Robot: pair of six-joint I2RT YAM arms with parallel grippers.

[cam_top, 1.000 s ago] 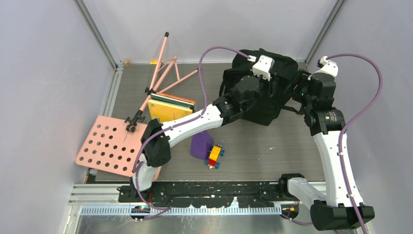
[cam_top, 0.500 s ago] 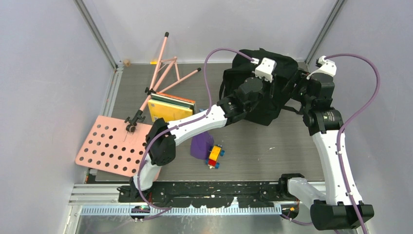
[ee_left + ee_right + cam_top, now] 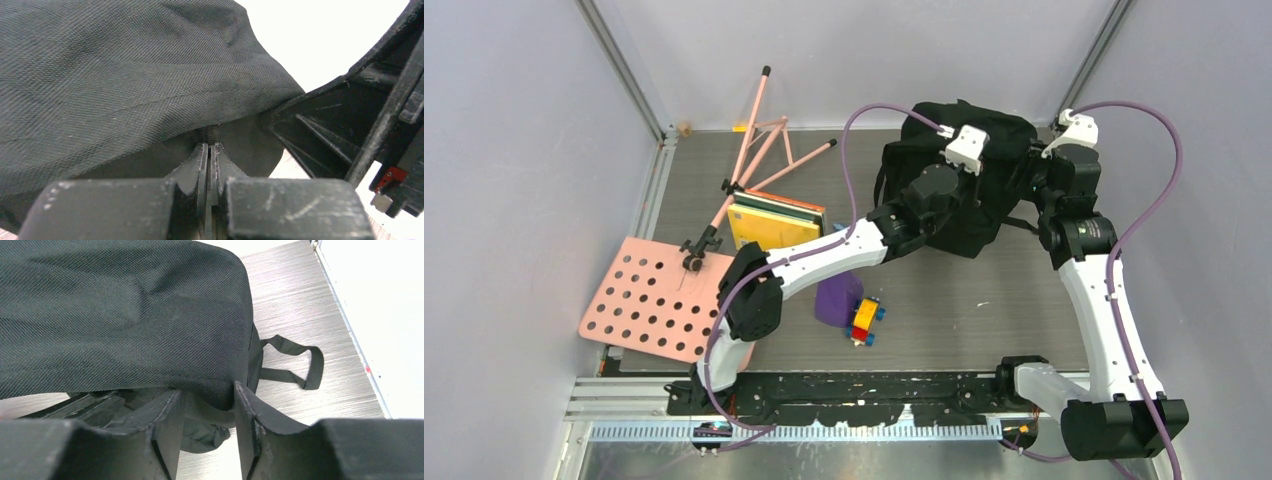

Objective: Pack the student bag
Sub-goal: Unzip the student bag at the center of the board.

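The student bag (image 3: 984, 215) is a large black floppy backpack at the back right of the table. My left gripper (image 3: 966, 188) reaches onto its top. In the left wrist view the left gripper (image 3: 208, 146) has its jaws pressed together on a thin zipper pull of the bag. My right gripper (image 3: 1027, 182) is at the bag's right side. In the right wrist view the right gripper (image 3: 207, 391) has a thick fold of the bag (image 3: 125, 315) filling the narrow gap between its fingers. A strap loop (image 3: 300, 365) lies on the table.
A purple bottle-like container (image 3: 832, 300) and a coloured toy block (image 3: 864, 320) lie in front of the left arm. Yellow books (image 3: 769, 222), a pink perforated board (image 3: 649, 300) and a pink folding stand (image 3: 759, 150) lie at the left. The right wall is close behind the right arm.
My right wrist has moved back and a little left, closer against the bag. My left arm has shifted slightly and taken hold of the bag's zipper pull.
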